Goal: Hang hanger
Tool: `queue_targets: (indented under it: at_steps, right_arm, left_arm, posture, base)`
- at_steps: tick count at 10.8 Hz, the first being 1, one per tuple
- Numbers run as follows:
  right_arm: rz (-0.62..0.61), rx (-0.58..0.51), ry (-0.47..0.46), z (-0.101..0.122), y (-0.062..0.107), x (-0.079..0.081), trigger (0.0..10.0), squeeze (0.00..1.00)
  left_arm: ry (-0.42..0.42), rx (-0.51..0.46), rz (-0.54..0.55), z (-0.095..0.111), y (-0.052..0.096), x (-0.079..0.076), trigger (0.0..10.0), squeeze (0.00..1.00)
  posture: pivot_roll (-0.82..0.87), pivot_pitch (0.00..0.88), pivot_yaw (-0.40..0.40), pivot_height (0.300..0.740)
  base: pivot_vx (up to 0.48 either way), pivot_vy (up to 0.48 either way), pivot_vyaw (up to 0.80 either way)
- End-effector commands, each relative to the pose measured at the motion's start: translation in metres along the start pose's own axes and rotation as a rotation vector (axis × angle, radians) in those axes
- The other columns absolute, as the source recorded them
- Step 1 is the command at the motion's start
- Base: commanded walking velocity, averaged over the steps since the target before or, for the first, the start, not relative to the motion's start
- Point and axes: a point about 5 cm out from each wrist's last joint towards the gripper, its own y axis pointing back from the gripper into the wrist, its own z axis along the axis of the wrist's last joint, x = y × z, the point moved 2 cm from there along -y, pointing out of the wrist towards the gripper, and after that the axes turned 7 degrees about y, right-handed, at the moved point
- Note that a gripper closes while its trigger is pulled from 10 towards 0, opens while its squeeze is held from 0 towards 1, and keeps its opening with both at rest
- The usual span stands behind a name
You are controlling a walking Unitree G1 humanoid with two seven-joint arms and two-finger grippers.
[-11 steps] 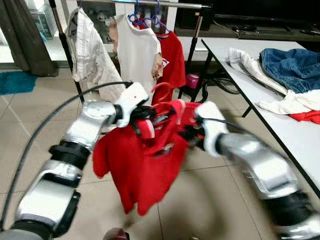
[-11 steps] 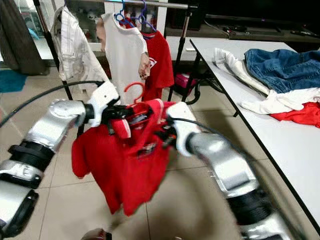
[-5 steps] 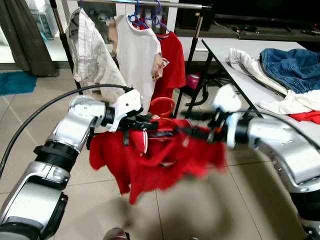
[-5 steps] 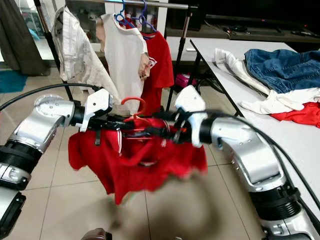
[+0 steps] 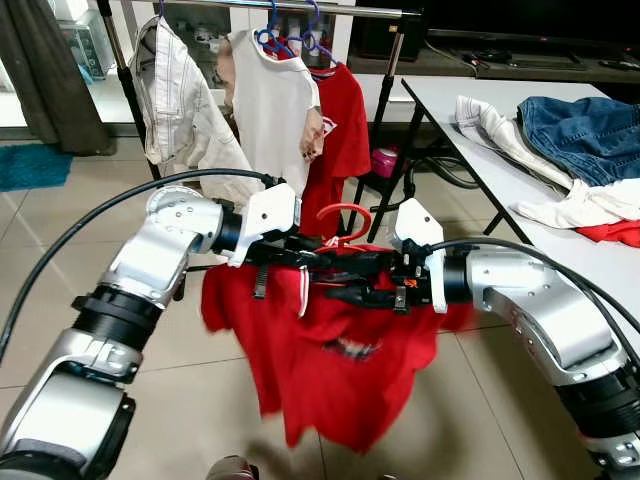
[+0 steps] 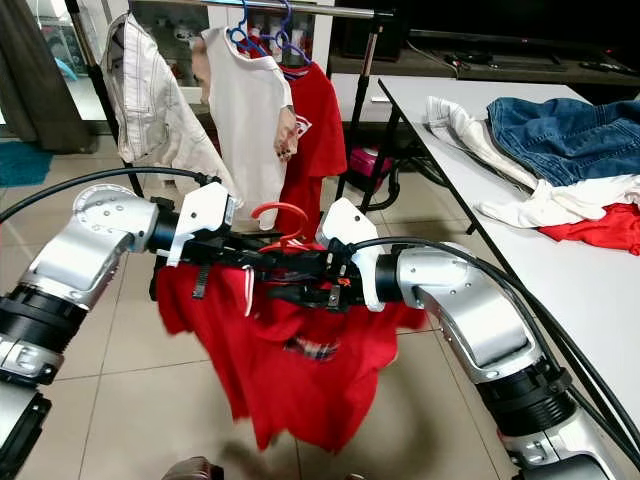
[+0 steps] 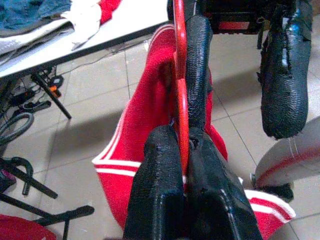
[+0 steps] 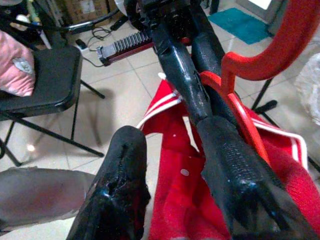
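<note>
Tiled floor [image 5: 60,200], clothes rack [image 5: 300,10] at upper centre. Since earlier, red shirt [image 5: 340,360] is seen hanging lower, more spread. Left gripper [image 7: 182,150] clamped on red hanger [image 5: 345,215] at centre; right gripper [image 8: 200,125] spread apart beside it.

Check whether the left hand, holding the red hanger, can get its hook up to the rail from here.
Probably not yet. The left hand grips the red hanger well below the rail, and the rack stands further off across the floor. Nothing blocks the way, but the robot likely must step closer and lift.
</note>
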Motion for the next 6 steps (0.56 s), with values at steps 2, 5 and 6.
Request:
queue_targets:
  at_steps: [2, 5, 6]
  right_arm:
    - [0.009, 0.007, 0.058, 0.007, 0.014, -0.006, 10.0, 0.00]
    - [0.031, 0.063, 0.085, 0.006, 0.044, -0.008, 10.0, 0.00]
    - [-0.001, 0.069, 0.084, 0.005, 0.045, -0.012, 10.0, 0.00]
  left_arm:
    - [-0.013, 0.031, -0.002, -0.004, 0.000, -0.001, 0.0, 0.00]
    - [0.009, 0.041, 0.009, -0.010, 0.002, -0.001, 0.0, 0.00]
    - [0.006, 0.035, 0.002, -0.009, 0.002, -0.002, 0.0, 0.00]
  posture:
    - [0.03, 0.000, -0.055, 0.740]
    - [0.02, 0.000, -0.058, 0.740]
    - [0.02, 0.000, -0.057, 0.740]
  base:
    - [0.000, 0.000, 0.00]
    - [0.000, 0.000, 0.00]
    - [0.000, 0.000, 0.00]
